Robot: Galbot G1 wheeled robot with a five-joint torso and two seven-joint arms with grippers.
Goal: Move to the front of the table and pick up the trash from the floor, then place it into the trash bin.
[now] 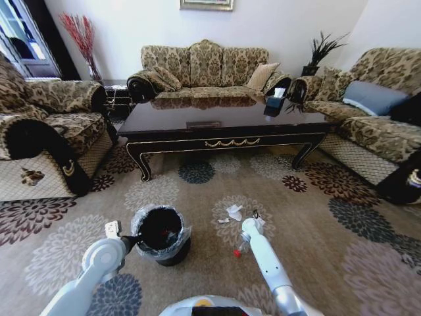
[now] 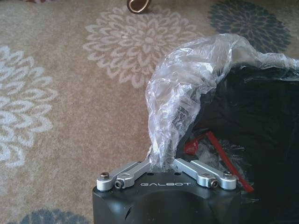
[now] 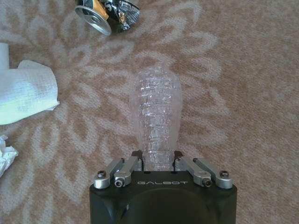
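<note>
Gripped in the left gripper (image 2: 162,164) is a fold of the plastic liner (image 2: 187,88), its fingers being pressed together on the film at the near rim of the trash bin (image 1: 161,234), which is being kept on the carpet just left of centre; something red (image 2: 219,156) is lying inside it. To the right, a clear crushed plastic bottle (image 3: 156,116) is being clamped round its middle by the right gripper (image 3: 159,161), low over the carpet and near the bin. For this step to be done well, the bottle is probably best being lifted clear of the rug and carried over the rim while the liner is being held open. Paper scraps (image 1: 234,212) and a flattened can (image 3: 108,13) are lying just beyond the bottle and are best being left undisturbed. Farther off, the table (image 1: 223,125) is standing between the sofas, well apart from the work.
</note>
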